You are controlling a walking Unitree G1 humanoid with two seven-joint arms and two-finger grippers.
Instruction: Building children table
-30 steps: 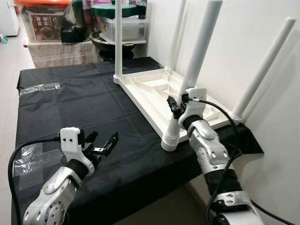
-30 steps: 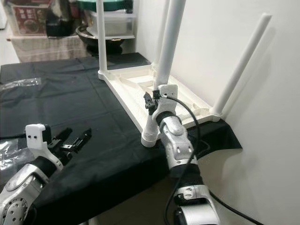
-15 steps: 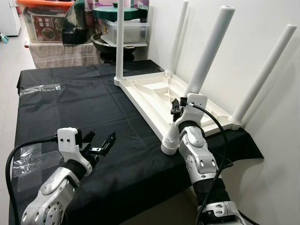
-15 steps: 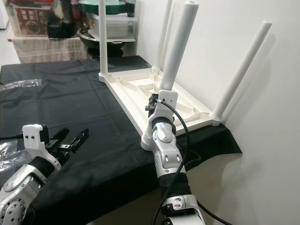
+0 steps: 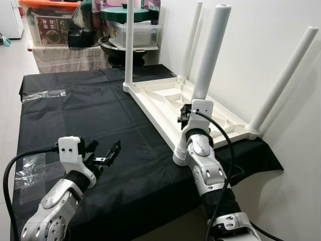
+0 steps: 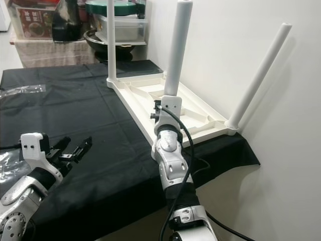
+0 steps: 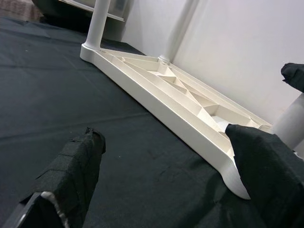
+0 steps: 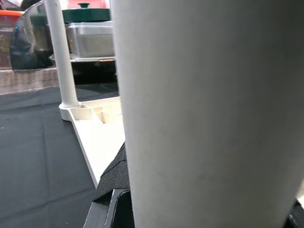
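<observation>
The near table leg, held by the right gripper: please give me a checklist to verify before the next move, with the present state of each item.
1. Right gripper grips the near leg: ok, its black fingers lie against the leg low down.
2. Near leg stands upright: ok in the eye views, it rises nearly straight.
3. Near leg fully seated in its corner socket: cannot tell, the arm covers part of the joint.
4. Tabletop lies flat, upside down, on the black cloth: ok.
5. Other three legs in place: ok, one at each remaining corner.
6. Left gripper clear of the tabletop: ok, open above the cloth.
</observation>
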